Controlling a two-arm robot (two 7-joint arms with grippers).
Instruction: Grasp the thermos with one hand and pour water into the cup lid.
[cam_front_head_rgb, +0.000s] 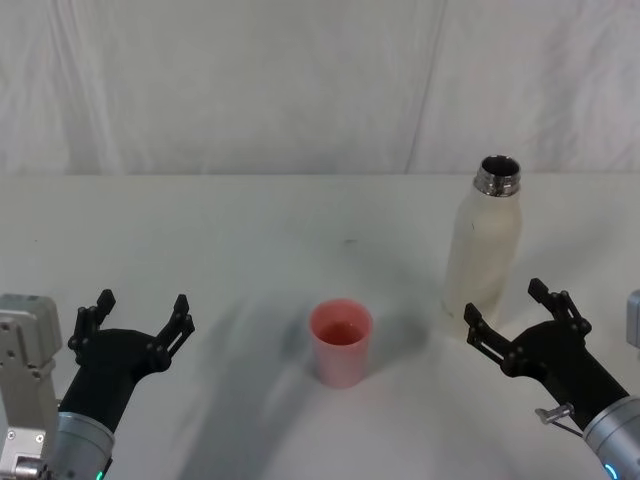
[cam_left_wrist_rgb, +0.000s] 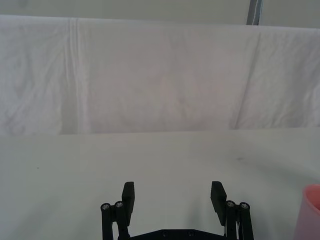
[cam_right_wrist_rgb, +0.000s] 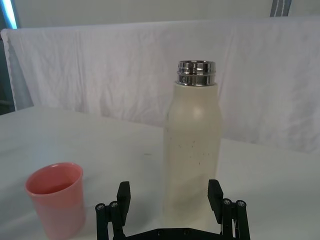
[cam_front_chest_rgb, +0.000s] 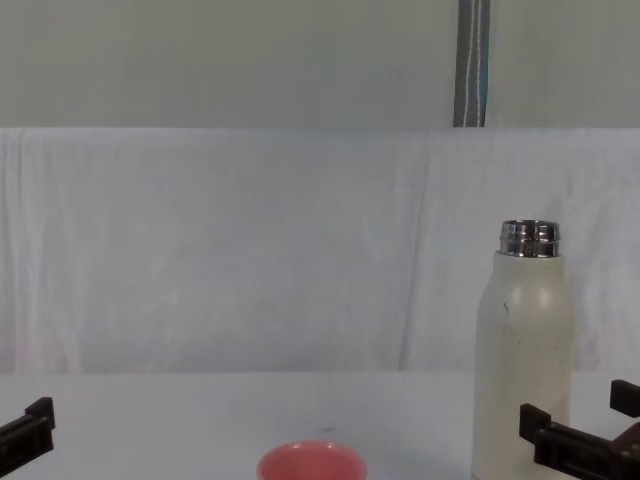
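Observation:
The cream-white thermos (cam_front_head_rgb: 482, 248) stands upright on the table at the right, its steel neck uncapped; it also shows in the right wrist view (cam_right_wrist_rgb: 192, 145) and chest view (cam_front_chest_rgb: 522, 365). The pink cup lid (cam_front_head_rgb: 341, 342) stands left of it near the table's middle, mouth up (cam_right_wrist_rgb: 56, 199) (cam_front_chest_rgb: 311, 463). My right gripper (cam_front_head_rgb: 505, 312) is open just in front of the thermos base, fingers (cam_right_wrist_rgb: 123, 192) apart and not touching it. My left gripper (cam_front_head_rgb: 140, 312) is open at the near left, holding nothing (cam_left_wrist_rgb: 172, 195); the cup lid's edge (cam_left_wrist_rgb: 311, 212) sits to its side.
A white cloth hangs as a backdrop (cam_front_head_rgb: 300, 80) behind the table. A vertical pole (cam_front_chest_rgb: 472, 62) stands behind the backdrop. Open tabletop lies between the cup lid and my left gripper.

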